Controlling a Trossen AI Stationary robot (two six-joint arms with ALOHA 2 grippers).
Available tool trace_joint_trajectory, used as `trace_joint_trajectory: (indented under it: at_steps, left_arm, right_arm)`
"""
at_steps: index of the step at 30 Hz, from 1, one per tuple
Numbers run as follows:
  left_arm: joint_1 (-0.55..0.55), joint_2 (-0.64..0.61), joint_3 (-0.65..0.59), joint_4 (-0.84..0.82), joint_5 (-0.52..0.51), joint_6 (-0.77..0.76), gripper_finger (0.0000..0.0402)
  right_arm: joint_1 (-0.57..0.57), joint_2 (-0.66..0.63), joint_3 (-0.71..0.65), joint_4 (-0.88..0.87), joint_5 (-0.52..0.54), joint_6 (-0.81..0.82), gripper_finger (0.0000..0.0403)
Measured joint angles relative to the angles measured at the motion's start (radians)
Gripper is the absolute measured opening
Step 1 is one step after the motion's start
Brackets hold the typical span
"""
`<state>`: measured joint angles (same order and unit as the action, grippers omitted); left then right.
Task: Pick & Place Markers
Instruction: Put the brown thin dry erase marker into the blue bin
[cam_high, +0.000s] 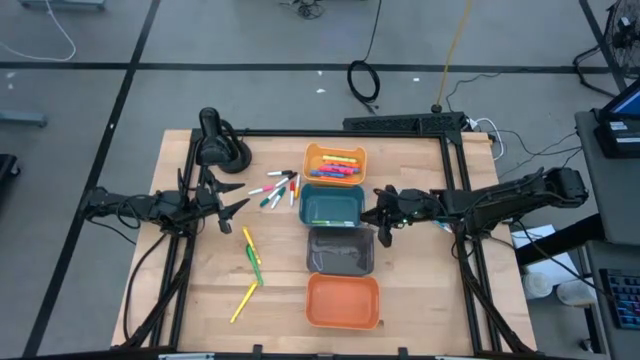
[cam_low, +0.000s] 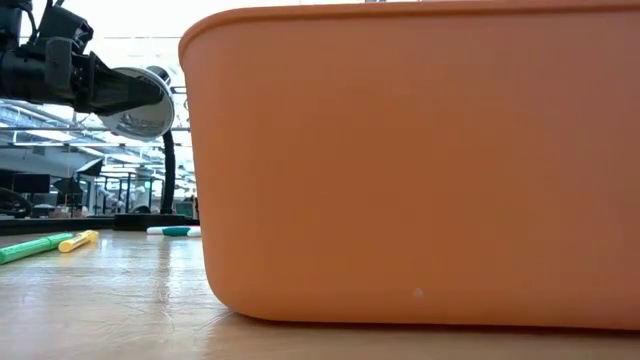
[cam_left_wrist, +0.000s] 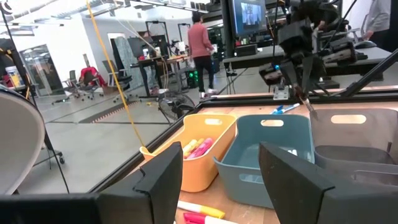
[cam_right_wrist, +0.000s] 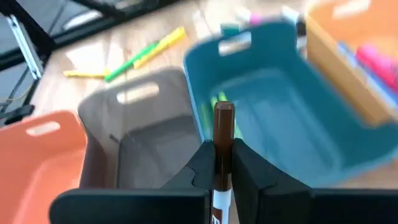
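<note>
The brown marker (cam_right_wrist: 222, 146) stands clamped between my right gripper's (cam_right_wrist: 222, 163) fingers, its long axis upright, across them, above the near edges of the teal bin (cam_right_wrist: 292, 134) and the grey bin (cam_right_wrist: 146, 146). I judge the grey bin is nearer. My left gripper (cam_left_wrist: 214, 180) waits open, well apart.

light: bright, even | shadows: faint | blur: right wrist view smeared | low view: near bin soft
</note>
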<state>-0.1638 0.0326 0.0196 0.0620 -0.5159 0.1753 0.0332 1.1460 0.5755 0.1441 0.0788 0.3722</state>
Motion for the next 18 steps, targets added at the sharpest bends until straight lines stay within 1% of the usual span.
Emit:
trace_joint_trajectory:
  at_steps: [1, 5, 6, 11, 14, 18]
  left_arm:
    - [0.000, 0.000, 0.000, 0.000, 0.000, 0.000, 0.0214]
    - [0.000, 0.000, 0.000, 0.000, 0.000, 0.000, 0.0214]
    - [0.000, 0.000, 0.000, 0.000, 0.000, 0.000, 0.0214]
    - [0.000, 0.000, 0.000, 0.000, 0.000, 0.000, 0.0214]
    - [0.000, 0.000, 0.000, 0.000, 0.000, 0.000, 0.0214]
    - [0.000, 0.000, 0.000, 0.000, 0.000, 0.000, 0.0214]
  right_arm:
    - [-0.005, -0.004, 0.000, 0.019, 0.007, -0.024, 0.0020]
    - [-0.038, -0.012, 0.006, 0.061, 0.099, -0.092, 0.0020]
    - [-0.048, -0.012, 0.013, 0.073, 0.107, -0.111, 0.0020]
    - [-0.077, -0.013, 0.063, 0.145, 0.103, -0.212, 0.0020]
    - [-0.086, -0.004, 0.089, 0.261, 0.102, -0.253, 0.0020]
    - [-0.086, 0.050, 0.128, 0.411, 0.093, -0.337, 0.0020]
